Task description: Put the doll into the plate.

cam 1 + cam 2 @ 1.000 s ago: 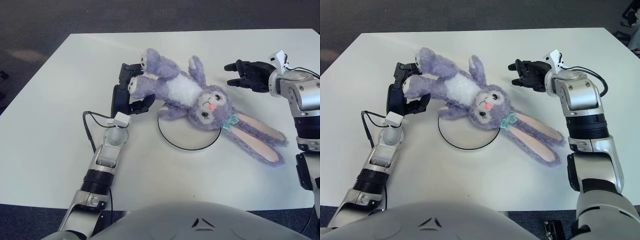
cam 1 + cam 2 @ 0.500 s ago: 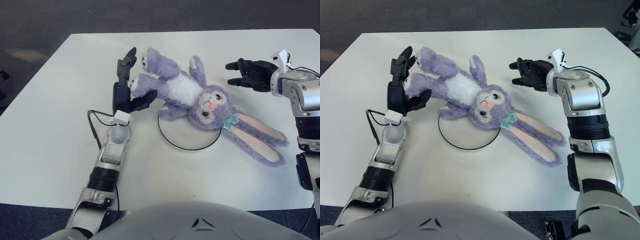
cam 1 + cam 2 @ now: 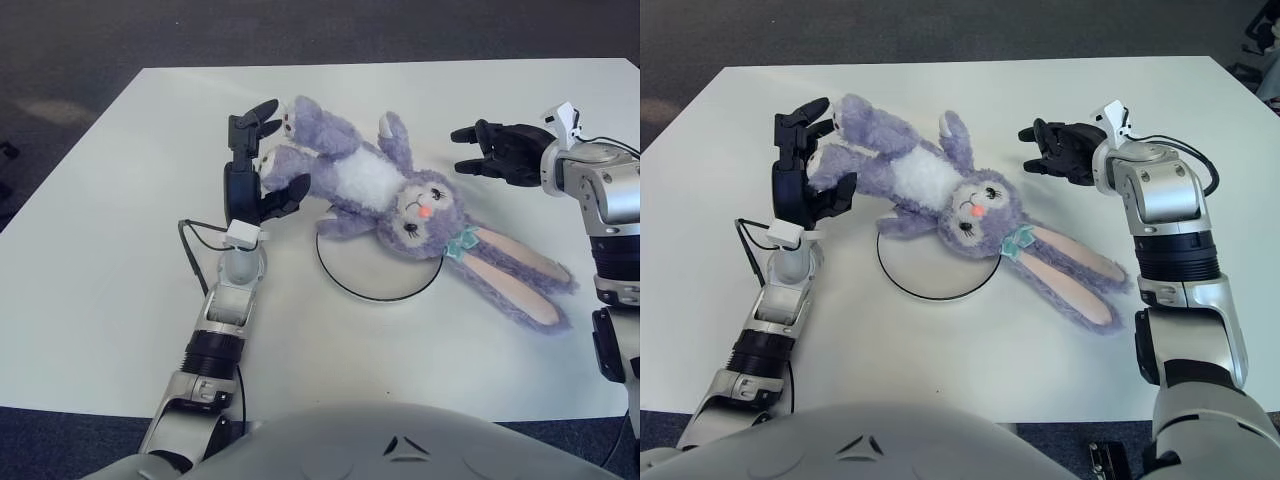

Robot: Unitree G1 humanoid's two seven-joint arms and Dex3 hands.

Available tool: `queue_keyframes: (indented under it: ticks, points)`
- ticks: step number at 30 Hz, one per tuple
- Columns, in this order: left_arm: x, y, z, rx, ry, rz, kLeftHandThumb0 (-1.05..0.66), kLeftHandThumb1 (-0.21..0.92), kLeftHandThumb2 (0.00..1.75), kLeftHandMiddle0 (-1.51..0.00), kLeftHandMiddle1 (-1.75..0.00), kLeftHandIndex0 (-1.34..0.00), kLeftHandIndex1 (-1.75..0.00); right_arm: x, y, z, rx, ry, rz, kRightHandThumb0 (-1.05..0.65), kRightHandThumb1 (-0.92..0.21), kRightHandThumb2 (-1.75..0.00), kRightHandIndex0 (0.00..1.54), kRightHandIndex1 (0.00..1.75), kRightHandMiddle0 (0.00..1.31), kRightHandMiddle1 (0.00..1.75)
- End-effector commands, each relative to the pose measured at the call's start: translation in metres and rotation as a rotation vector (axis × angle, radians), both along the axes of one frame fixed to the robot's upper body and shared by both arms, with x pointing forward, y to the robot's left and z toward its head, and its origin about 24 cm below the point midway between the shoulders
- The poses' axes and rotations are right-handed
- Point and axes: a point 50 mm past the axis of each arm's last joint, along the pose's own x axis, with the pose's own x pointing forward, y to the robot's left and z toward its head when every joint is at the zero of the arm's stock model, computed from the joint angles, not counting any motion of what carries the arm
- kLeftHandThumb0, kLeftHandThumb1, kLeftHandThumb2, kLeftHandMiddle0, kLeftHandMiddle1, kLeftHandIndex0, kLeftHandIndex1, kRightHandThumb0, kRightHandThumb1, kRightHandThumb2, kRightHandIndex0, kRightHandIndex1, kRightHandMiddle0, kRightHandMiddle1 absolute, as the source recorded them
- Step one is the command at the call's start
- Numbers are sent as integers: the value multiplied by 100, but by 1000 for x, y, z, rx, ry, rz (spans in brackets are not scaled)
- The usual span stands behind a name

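The doll (image 3: pixel 385 195), a purple plush rabbit, lies slantwise on the table (image 3: pixel 100 250), feet far left, long ears trailing near right. Its head and one arm overlap the far rim of the plate (image 3: pixel 375 280); the body sits only partly off it. Left hand (image 3: pixel 250 175) is at the doll's feet, fingers spread around a leg, not clamped. Right hand (image 3: pixel 1060 150) shows far right of the doll, fingers loosely spread, holding nothing.
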Motion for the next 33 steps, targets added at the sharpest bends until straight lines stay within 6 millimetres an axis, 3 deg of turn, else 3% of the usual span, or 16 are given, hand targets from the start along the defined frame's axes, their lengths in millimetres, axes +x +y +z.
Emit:
queue_keyframes:
  ticks: [1, 6, 15, 22, 33]
  points:
    - [-8, -2, -30, -21, 102, -39, -41, 63, 91, -67, -173, -37, -173, 0, 1, -2, 2, -4, 9, -79, -92, -88, 15, 50, 0, 51]
    - [-12, -1, -27, -19, 78, -82, -42, 51, 107, -93, -174, -46, -174, 0, 1, -3, -1, 1, 18, -79, -92, -87, 15, 50, 0, 50]
    - [-15, 2, -27, 41, 79, -58, -45, 40, 120, -121, -175, -54, -175, 0, 0, -3, 1, -1, 13, -79, -92, -86, 12, 49, 0, 49]
    - [-16, 3, -25, 41, 78, -51, -48, 31, 132, -131, -175, -62, -175, 0, -1, -4, -4, -2, 5, -78, -92, -85, 13, 50, 0, 49]
    - [-20, 3, -20, -77, 116, -130, -49, 29, 135, -134, -175, -64, -175, 0, -2, -5, -13, 6, 0, -75, -92, -86, 13, 50, 0, 52]
